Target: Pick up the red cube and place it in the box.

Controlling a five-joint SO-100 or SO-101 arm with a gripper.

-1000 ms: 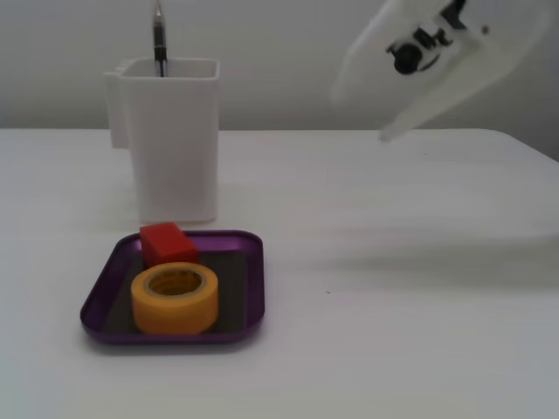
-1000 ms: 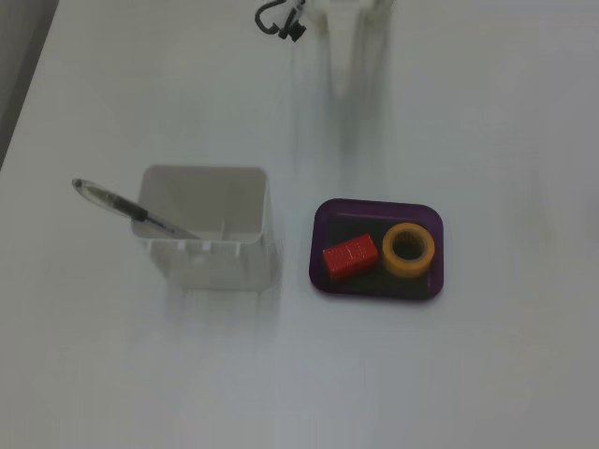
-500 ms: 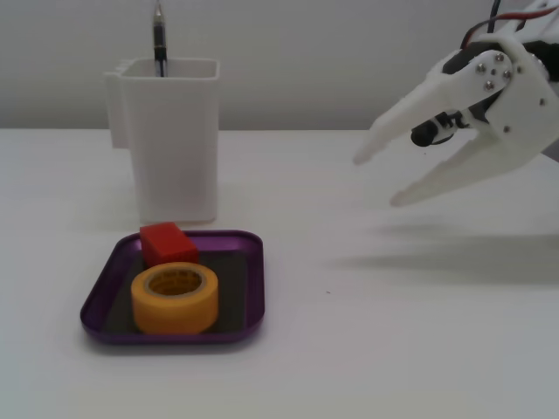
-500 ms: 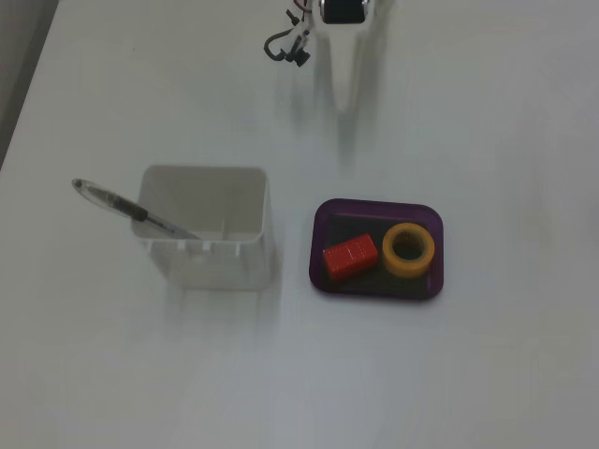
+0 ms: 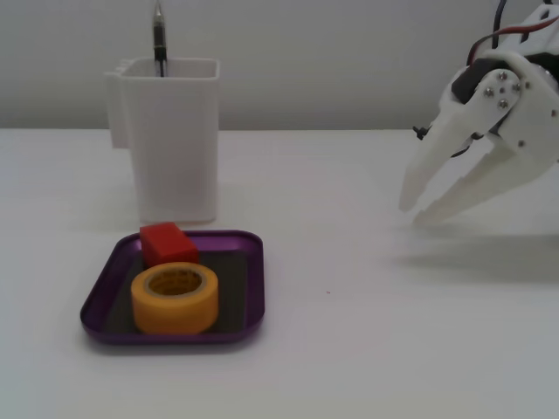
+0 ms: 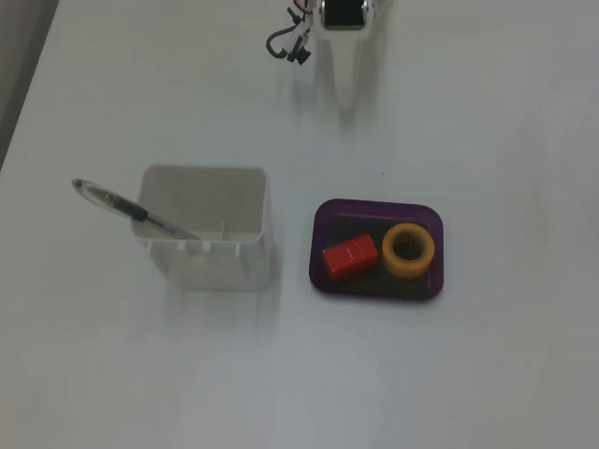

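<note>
The red cube point(image 5: 168, 243) lies inside the purple box point(image 5: 244, 288), at its back left corner, behind a yellow tape roll point(image 5: 175, 298). In the view from above, the cube point(image 6: 349, 258) sits in the left half of the box point(image 6: 374, 208) with the tape roll point(image 6: 409, 250) to its right. My white gripper point(image 5: 417, 212) hangs at the right of the low fixed view, above the table and well away from the box. Its jaws are slightly apart and hold nothing. In the view from above the gripper shows near the top edge.
A tall white rectangular cup point(image 5: 170, 138) with a pen point(image 5: 159, 39) stands just behind the box. In the view from above the cup point(image 6: 208, 227) is left of the box, with its pen point(image 6: 131, 211) leaning left. The table is white.
</note>
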